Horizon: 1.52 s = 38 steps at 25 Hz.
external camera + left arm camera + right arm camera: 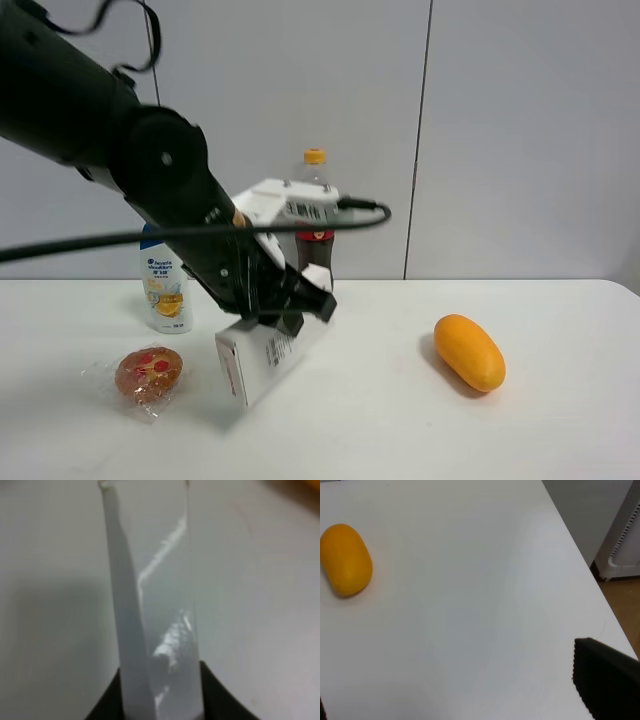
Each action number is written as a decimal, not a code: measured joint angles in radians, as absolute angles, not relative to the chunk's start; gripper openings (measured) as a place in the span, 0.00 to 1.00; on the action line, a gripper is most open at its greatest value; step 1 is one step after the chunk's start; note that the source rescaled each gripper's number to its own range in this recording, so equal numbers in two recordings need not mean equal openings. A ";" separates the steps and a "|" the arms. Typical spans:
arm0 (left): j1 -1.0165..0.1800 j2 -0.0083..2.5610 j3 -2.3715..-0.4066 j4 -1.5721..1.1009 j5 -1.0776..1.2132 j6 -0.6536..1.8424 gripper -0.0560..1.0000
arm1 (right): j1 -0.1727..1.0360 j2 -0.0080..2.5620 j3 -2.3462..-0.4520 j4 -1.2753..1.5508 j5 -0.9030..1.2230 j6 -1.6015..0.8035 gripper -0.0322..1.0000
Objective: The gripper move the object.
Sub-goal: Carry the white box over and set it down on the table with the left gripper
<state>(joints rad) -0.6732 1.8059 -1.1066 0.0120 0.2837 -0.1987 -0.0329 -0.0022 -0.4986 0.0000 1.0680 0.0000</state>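
Observation:
My left gripper (pixel 288 305) is shut on the long white box (pixel 262 358) and grips its upper end. The box hangs tilted, with its lower end close to the table; I cannot tell whether it touches. In the left wrist view the box (pixel 150 595) runs away from the camera between the black jaws of the gripper (pixel 160 707). My right gripper (pixel 465 702) is out of the exterior view. Its wrist view shows both black fingertips (pixel 605 680) at the edges, wide apart and holding nothing.
A wrapped round pastry (pixel 148 373) lies left of the box. A shampoo bottle (pixel 166 280) and a cola bottle (pixel 315 215) stand at the back. An orange mango (pixel 469 352) lies to the right, also in the right wrist view (pixel 345 560). The table's right edge (pixel 580 560) is close.

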 joint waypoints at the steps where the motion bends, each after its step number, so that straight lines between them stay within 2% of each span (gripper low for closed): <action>1: -0.662 1.773 -1.107 0.014 0.308 -0.241 0.05 | -0.033 -0.002 -0.499 0.000 1.068 0.000 1.00; 8: -0.544 1.625 -1.107 0.145 0.549 -0.431 0.05 | -0.033 -0.002 -0.499 0.000 1.068 0.000 1.00; 12: -0.444 1.553 -1.107 0.210 0.653 -0.456 0.05 | -0.033 -0.002 -0.499 0.000 1.068 0.000 1.00; 19: -0.237 1.504 -1.101 0.220 0.666 -0.426 0.05 | -0.033 -0.002 -0.499 0.000 1.068 0.000 1.00; 26: -0.059 1.584 -1.099 0.219 0.604 -0.390 0.05 | -0.033 -0.002 -0.499 0.000 1.068 0.000 1.00; 33: -0.036 1.741 -1.098 0.160 0.553 -0.316 0.05 | -0.033 -0.002 -0.499 0.000 1.068 0.000 1.00; 38: -0.036 1.796 -1.030 0.066 0.423 -0.252 0.05 | -0.033 -0.002 -0.499 0.000 1.068 0.000 1.00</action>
